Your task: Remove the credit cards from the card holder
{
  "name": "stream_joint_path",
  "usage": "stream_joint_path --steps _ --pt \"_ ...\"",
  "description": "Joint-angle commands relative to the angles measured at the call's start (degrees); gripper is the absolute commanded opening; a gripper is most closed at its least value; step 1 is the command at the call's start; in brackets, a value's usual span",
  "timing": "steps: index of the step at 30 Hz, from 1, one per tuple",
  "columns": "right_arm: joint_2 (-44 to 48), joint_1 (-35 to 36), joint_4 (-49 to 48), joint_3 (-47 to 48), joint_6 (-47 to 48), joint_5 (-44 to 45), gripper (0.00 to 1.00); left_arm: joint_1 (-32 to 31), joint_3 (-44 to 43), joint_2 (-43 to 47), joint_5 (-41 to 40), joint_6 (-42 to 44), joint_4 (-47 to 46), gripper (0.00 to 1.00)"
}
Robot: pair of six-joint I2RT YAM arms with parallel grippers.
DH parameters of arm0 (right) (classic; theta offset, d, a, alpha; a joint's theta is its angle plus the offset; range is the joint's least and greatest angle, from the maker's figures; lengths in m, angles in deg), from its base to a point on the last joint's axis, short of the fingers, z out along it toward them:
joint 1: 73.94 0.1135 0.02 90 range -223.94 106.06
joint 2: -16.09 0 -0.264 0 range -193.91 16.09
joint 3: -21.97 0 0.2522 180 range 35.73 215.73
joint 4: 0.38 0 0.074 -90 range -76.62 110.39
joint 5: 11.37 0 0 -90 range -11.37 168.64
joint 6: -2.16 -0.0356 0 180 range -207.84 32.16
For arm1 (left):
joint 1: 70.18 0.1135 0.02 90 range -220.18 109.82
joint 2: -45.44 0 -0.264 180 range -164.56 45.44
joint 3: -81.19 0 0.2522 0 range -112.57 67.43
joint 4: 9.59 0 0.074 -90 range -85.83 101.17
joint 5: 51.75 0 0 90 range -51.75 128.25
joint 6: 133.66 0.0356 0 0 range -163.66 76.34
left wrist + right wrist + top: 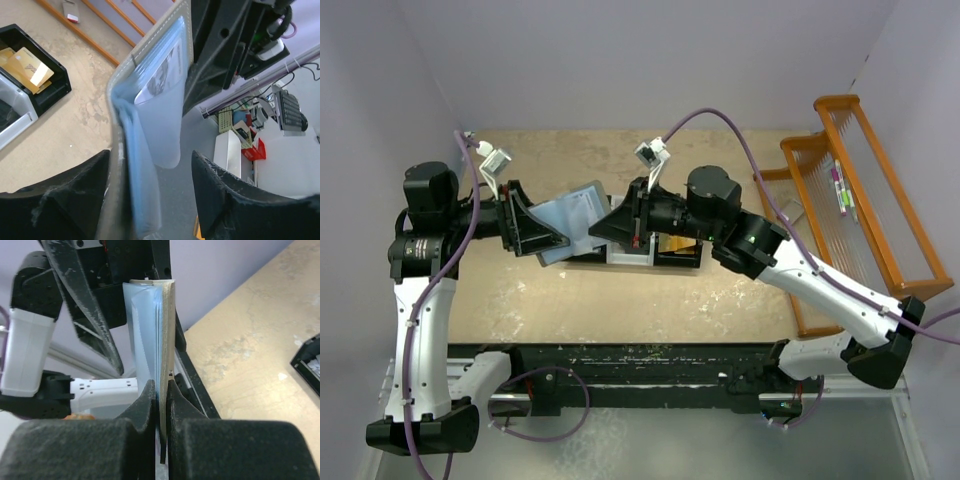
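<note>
**Q:** Item one, the holder. Where do you have it?

**A:** Holder [572, 212]: off the bench [620, 310] and up on edge. It sits at the centre of the top view, between your two arms and over the left end of the tray [665, 262].

**Q:** Item two, the end effectors?

**A:** Right end effector [161, 390]: clamped tight on the holder's edge at the bottom of the right wrist view. Left end effector [150, 156]: fingers [225, 200] apart. The holder stands between them, close to the left-hand one, with a clear gap to the other. You have no grip on that side.

**Q:** Item three, cards out?

**A:** Gold cards [27, 67]: a few, lying loose in the tray's black compartment, upper left of the left wrist view. Enter those as done.

**Q:** Item four, cards in?

**A:** Card [162, 75]: one, pale and printed. It shows behind the clear pocket [167, 125], upper middle of the same view, and is not yet out. Whether more sit behind it, you cannot tell.

**Q:** Progress?

**A:** Partway, by my reading. Some cards are binned and at least one is left to draw. With only your right side holding, the left looks free to go for that card.
</note>
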Motion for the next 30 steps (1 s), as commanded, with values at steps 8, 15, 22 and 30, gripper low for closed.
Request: stream_joint_path --steps 8,15,22,30 --pt "-2.6 6.7 14.6 9.7 11.8 21.1 0.0 -0.1 -6.8 1.6 -11.1 6.3 1.9 0.75" --pt "-7.5 10.9 17.3 15.2 13.2 24.6 0.0 -0.1 -4.5 2.1 -19.6 3.2 -2.6 0.74" --pt "-8.3 11.6 17.2 16.3 13.1 25.5 0.0 -0.1 -2.8 2.2 -21.2 5.5 0.5 0.72" --pt "-9.7 12.2 17.2 17.9 12.8 25.0 0.0 -0.1 0.0 1.8 -25.8 4.9 0.9 0.69"
